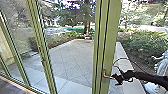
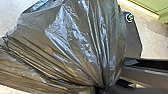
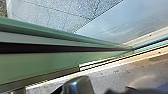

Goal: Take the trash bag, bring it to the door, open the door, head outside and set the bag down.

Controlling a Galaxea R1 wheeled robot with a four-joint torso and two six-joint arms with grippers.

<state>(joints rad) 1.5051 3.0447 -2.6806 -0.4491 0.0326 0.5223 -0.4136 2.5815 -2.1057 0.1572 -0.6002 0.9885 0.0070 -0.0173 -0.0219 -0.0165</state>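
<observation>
Trash bag: dark, glossy plastic (image 2: 75, 42), in the left wrist view. Folds run together into a tight neck at the left hand (image 2: 102, 89).
Left hand: pinching the gathered neck of the bag.
Right hand: at the door handle (image 1: 105, 75) in the head view, right hand (image 1: 115, 79) by the handle's free end. Spread or pressed together, cannot tell. Contact with the handle also unclear.
Right arm: dark (image 1: 150, 78), reaches in from the right of the head view. Thin dark line (image 1: 122, 58) loops above it.
Door frame: green upright (image 1: 113, 37), carries the handle low down. Whether the door is ajar, cannot tell.
Glass: tall panes between slimmer green posts (image 1: 43, 55), left of the handle upright.
Outside: pale square paving (image 1: 72, 56), with a tree trunk (image 1: 87, 26) beyond it and a leafy bush (image 1: 142, 43) to the right.
Indoor floor: brownish strip (image 1: 10, 86) at the lower left of the head view, along the foot of the frame.
</observation>
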